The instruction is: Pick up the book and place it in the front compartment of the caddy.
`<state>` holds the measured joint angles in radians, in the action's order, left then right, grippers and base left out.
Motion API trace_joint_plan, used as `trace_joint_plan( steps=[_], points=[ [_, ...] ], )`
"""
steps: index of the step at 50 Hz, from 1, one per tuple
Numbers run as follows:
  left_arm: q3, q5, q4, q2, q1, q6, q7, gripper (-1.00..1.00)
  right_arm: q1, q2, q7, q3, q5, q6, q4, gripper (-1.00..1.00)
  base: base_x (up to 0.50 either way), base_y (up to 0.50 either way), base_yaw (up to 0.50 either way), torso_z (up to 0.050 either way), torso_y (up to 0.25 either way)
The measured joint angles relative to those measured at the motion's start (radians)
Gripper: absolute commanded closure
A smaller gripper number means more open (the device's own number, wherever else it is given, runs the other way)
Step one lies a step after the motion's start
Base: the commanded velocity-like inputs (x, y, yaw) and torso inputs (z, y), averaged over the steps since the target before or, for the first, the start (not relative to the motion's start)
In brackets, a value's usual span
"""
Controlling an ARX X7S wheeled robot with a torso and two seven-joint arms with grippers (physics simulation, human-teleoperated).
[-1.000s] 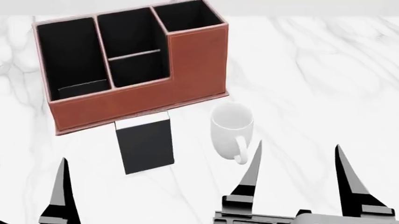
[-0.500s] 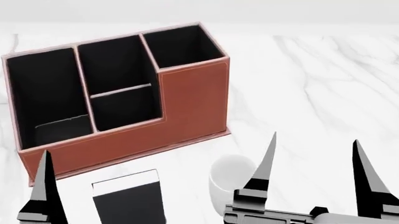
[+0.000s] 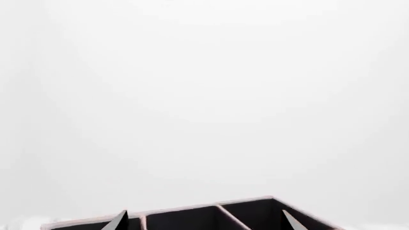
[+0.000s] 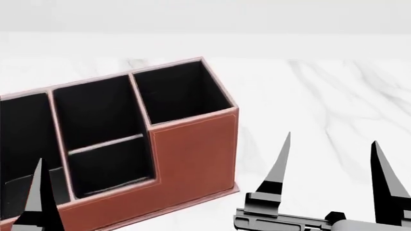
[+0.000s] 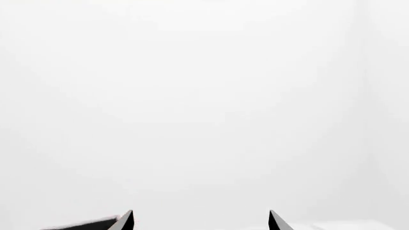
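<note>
Head view: caddy (image 4: pixel 192 159) on white marble worktop (image 4: pixel 321 96); book out of every view.
Right gripper (image 4: pixel 334 166) fingers apart, empty, beside the caddy's tall corner. Left gripper (image 3: pixel 204 219) fingers likewise apart, empty, caddy cells beyond them. Front compartment (image 4: pixel 109 166) open, nothing visible inside. Book: position cannot be told. Handling, judged from the task alone: probably thin, stiff, light; a pinch across the covers near one edge should serve.

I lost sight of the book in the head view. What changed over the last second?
The head view moved forward: the caddy slid down the frame, and book and mug dropped out of view. Nothing was grasped. Both grippers, left and right, stay open and empty.
</note>
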<state>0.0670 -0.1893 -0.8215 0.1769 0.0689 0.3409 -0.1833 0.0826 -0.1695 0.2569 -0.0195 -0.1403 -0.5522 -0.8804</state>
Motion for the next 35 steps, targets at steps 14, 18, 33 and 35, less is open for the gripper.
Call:
trace_joint_plan(
  steps=[14,18,33,35],
  points=[
    [0.000,-0.026,-0.046,0.015,-0.023,0.061,-0.021,-1.00,0.001,-0.009,0.013,-0.004,-0.010,-0.002,0.001,-1.00,0.49,0.00,0.00,0.000,0.001],
    [0.000,-0.034,-0.055,0.019,-0.031,0.076,-0.027,-1.00,0.001,-0.010,0.017,-0.005,-0.012,0.001,0.005,-1.00,0.06,0.00,0.00,0.000,0.005],
    [0.001,-0.043,-0.036,0.023,-0.009,0.021,-0.031,-1.00,-0.001,-0.041,0.046,-0.040,0.040,-0.010,0.008,-1.00,0.00,0.33,0.00,0.003,0.000],
    [-0.007,-0.051,-0.035,0.025,-0.005,0.015,-0.032,-1.00,-0.004,-0.038,0.043,-0.040,0.026,-0.005,0.009,-1.00,0.00,0.00,0.00,0.049,0.000]
  ],
)
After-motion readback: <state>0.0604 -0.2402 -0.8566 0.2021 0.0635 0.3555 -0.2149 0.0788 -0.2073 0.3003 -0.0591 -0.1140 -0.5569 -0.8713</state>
